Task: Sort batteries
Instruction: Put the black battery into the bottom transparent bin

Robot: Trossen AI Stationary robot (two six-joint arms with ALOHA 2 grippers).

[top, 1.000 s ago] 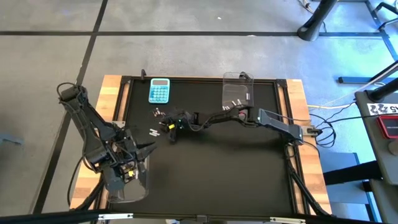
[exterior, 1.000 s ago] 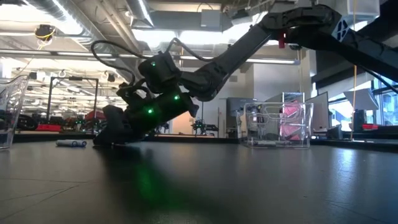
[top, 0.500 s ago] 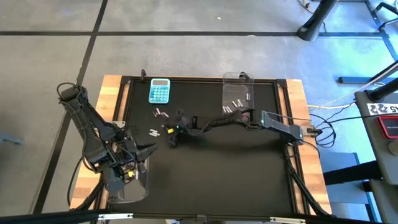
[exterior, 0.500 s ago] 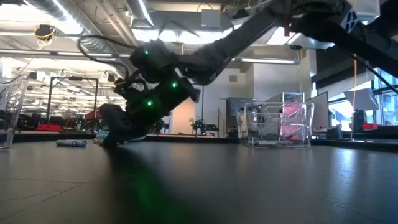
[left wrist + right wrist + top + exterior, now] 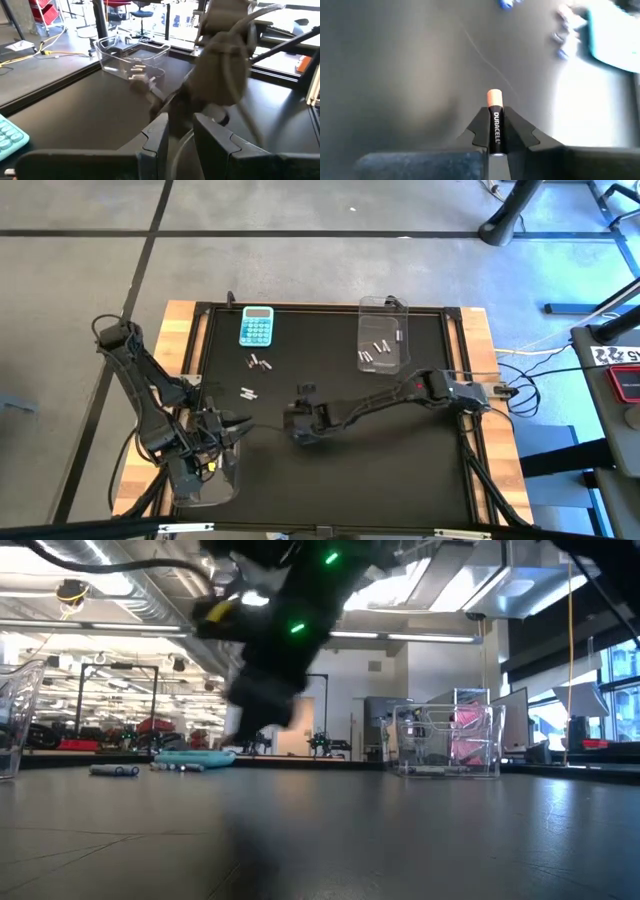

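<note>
My right gripper (image 5: 298,425) (image 5: 494,117) hangs over the middle of the black mat, shut on a black battery with a copper end (image 5: 495,125). Loose batteries lie on their sides on the mat at the far left (image 5: 258,362) and a little nearer (image 5: 247,392). Several silvery batteries lie in the clear bin (image 5: 382,345) at the far right. My left gripper (image 5: 232,428) (image 5: 180,132) stands at the near left over a second clear bin (image 5: 205,480), fingers apart, a pale curved rim showing between them. My right gripper pinches the battery's black body (image 5: 495,131) between its two fingers. The battery lies along the fingers, its copper end (image 5: 494,97) sticking out past the fingertips. The fingers slant down from the table's right side. The battery is lifted clear of the mat. My left gripper: whether its fingers touch the rim between them cannot be told.
A light-blue calculator (image 5: 256,326) lies at the far left of the mat. The mat's near and right parts hold nothing but the arms. Wooden table edges (image 5: 180,340) frame the mat.
My right gripper has risen from the mat beside the loose batteries and gone toward the near edge and a little to the right, carrying the battery. The loose batteries and both bins lie where they were.
</note>
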